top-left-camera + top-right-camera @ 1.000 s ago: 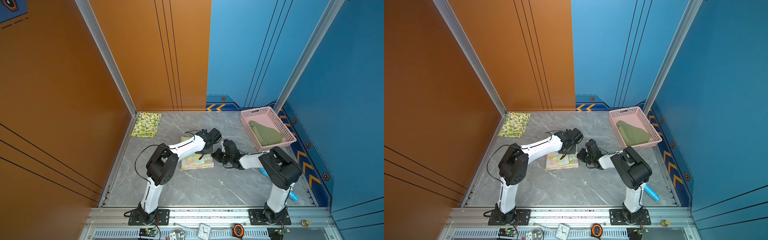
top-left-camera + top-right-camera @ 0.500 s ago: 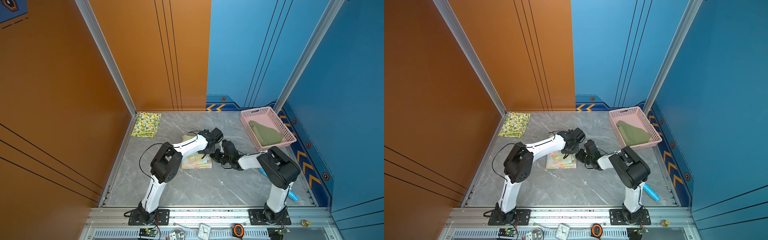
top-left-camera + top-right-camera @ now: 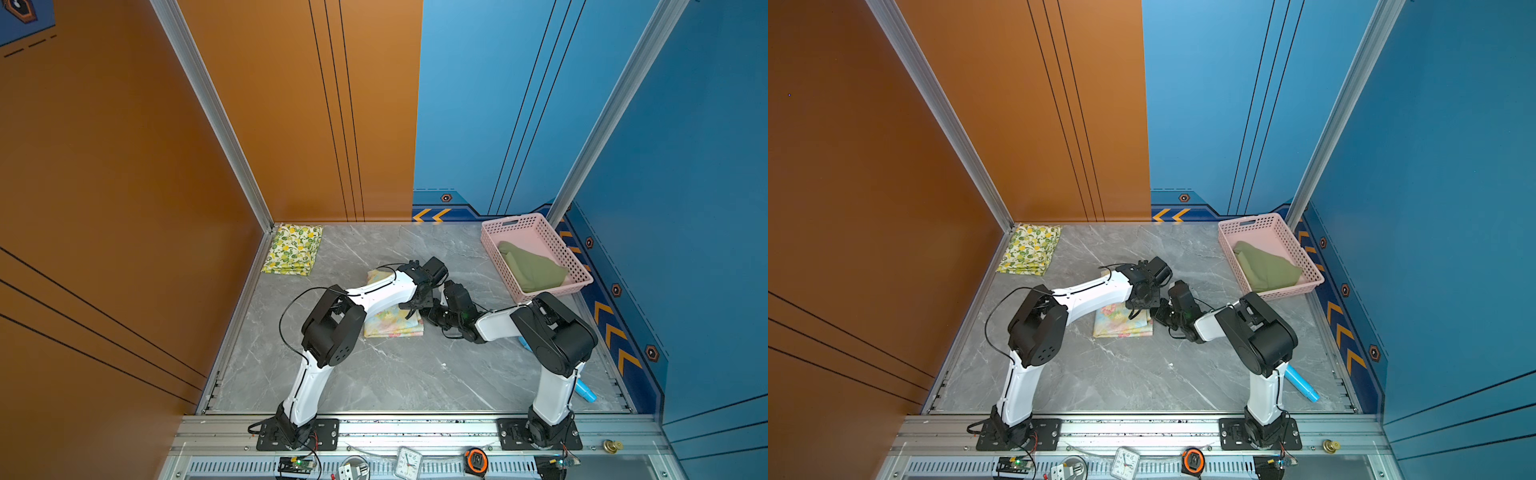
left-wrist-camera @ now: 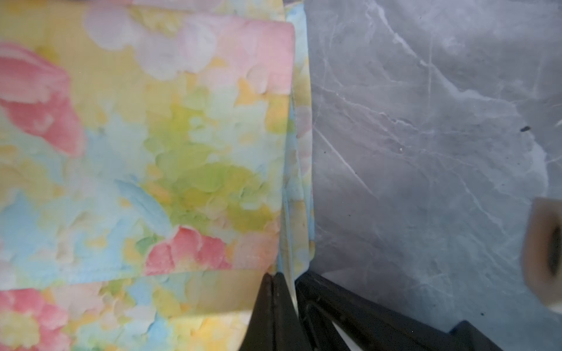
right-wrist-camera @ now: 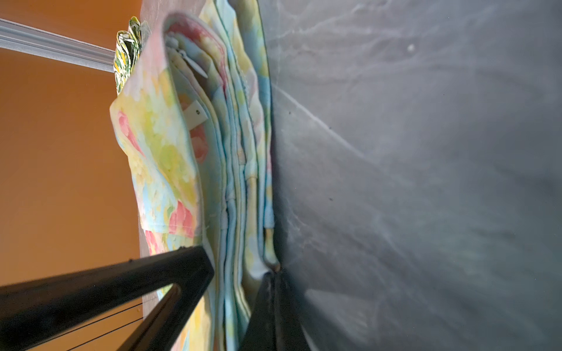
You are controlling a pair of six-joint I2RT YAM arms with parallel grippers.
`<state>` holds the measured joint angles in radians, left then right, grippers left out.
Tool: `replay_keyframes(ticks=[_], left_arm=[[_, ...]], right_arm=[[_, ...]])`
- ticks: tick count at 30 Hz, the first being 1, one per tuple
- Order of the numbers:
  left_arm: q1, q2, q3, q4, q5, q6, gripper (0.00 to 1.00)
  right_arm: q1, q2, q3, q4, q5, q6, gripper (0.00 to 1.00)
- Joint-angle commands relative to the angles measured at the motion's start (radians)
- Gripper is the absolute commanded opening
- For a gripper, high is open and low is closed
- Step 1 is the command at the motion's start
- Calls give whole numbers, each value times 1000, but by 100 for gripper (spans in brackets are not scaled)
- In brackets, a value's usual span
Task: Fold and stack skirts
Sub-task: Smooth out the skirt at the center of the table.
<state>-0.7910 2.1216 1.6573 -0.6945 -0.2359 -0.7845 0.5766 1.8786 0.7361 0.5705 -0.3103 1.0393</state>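
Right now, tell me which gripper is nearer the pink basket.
Right. The right gripper clamps the floral skirt at its basket-side edge; the left gripper sits just beyond it, farther from the pink basket.

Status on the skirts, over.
Left claw, right claw shut on folded floral skirt. Lemon-print skirt folded, far corner. Olive skirt in pink basket. No obstruction seen.

Words: none can be read.
Signs: orange chevron arrows point(image 3: 432, 215) on the blue wall point(image 3: 478, 124), pointing left.
Numbers: clock point(image 3: 1126, 461) dial, too small to read.
Label: white tag point(image 5: 196, 114) on the floral skirt point(image 5: 158, 136), print unreadable.
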Motion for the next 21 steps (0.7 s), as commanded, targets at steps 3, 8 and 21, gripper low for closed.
replay_keyframes(ticks=[3, 8, 21], left_arm=[[-49, -46, -66, 13, 41, -17, 0], [-64, -67, -119, 39, 46, -37, 0], [-33, -77, -108, 53, 54, -32, 0]], right_arm=[[11, 34, -23, 2, 7, 22, 0], [12, 35, -35, 19, 9, 27, 0], [-23, -3, -78, 18, 25, 27, 28]])
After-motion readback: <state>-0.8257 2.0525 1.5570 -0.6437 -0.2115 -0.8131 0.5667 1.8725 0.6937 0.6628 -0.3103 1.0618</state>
